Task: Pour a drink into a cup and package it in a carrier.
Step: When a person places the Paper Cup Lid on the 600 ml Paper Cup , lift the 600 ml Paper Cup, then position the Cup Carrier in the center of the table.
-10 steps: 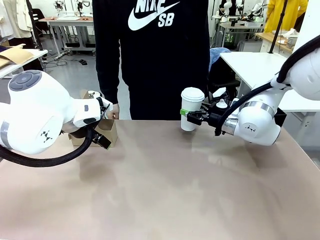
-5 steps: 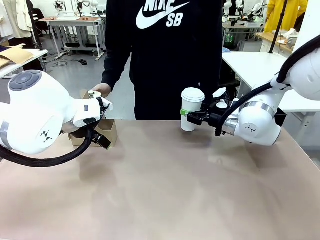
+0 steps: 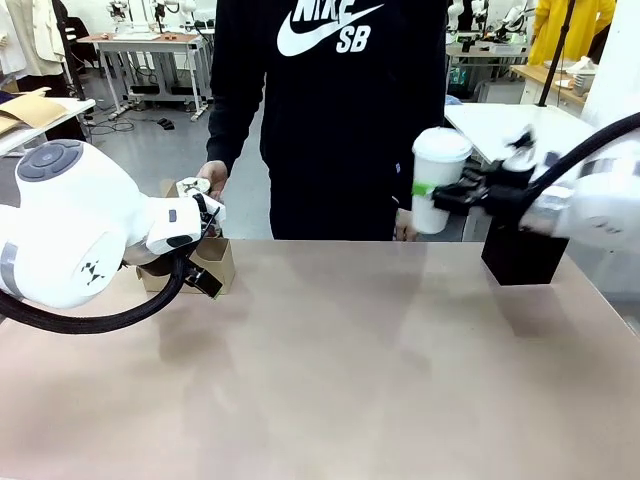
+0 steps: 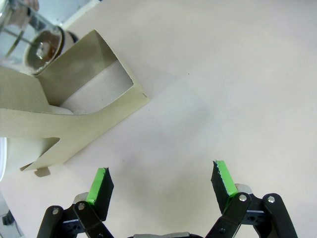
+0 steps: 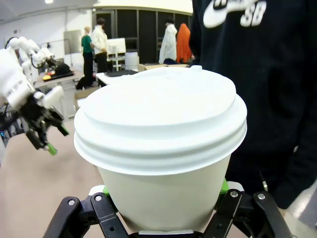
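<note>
Front view: the cup is standing upright, lid up, above the worktop, with the right gripper grasping its side; the carrier is sitting at the far left.
Left wrist view: the left gripper is hanging released, with the carrier lying just beyond its fingers, apart.
Right wrist view: the right gripper is clamping the cup's lower wall.
</note>
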Tool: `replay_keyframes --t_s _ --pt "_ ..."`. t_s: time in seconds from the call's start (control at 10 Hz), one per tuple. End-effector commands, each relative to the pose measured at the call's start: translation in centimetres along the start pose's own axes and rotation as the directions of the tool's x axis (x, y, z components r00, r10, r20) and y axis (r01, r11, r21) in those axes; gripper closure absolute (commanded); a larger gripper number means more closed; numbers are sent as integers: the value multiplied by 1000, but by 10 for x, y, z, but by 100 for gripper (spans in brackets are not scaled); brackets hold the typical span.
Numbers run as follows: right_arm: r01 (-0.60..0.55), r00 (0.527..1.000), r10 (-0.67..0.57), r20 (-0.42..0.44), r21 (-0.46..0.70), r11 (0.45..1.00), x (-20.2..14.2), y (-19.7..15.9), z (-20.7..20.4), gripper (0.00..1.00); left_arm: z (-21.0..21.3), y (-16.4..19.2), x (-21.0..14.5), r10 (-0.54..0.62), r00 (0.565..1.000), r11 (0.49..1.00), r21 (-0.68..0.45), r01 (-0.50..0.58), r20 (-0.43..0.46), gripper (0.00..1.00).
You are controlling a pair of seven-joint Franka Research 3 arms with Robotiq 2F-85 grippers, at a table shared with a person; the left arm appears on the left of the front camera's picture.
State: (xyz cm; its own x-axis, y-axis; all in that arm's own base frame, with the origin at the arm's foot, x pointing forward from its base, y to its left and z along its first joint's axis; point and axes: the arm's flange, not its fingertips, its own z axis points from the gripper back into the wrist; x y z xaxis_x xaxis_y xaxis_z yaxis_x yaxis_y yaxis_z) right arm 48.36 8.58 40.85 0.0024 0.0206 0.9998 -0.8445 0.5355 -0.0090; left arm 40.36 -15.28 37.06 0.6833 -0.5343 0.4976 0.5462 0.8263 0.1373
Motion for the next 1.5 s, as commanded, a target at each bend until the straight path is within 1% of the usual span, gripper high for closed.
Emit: replay_keyframes --t_s 0.0,0.1,0.2,0.4,0.6,0.7,0.8,1.4 --pt "-8 1000 8 1 13 1000 57 31 54 20 0 1 -1 2 1000 1000 -1 -2 0 0" --pt "-5 1000 5 8 33 999 81 47 72 20 0 1 -1 2 1000 1000 -1 -2 0 0" --pt "8 1000 -7 -11 77 997 104 65 70 20 0 1 -1 2 1000 1000 -1 -2 0 0" --pt "23 1000 -22 -13 104 994 131 80 56 20 0 1 -1 2 1000 1000 -1 -2 0 0" --pt "55 998 -56 2 122 991 138 85 39 20 0 1 -1 2 1000 1000 -1 -2 0 0" --pt "103 994 -107 14 173 979 133 80 32 20 0 1 -1 2 1000 1000 -1 -2 0 0" --pt "15 1000 -14 -7 118 993 134 95 47 20 0 1 -1 2 1000 1000 -1 -2 0 0" --pt "15 1000 -14 -7 118 993 134 95 47 20 0 1 -1 2 1000 1000 -1 -2 0 0"
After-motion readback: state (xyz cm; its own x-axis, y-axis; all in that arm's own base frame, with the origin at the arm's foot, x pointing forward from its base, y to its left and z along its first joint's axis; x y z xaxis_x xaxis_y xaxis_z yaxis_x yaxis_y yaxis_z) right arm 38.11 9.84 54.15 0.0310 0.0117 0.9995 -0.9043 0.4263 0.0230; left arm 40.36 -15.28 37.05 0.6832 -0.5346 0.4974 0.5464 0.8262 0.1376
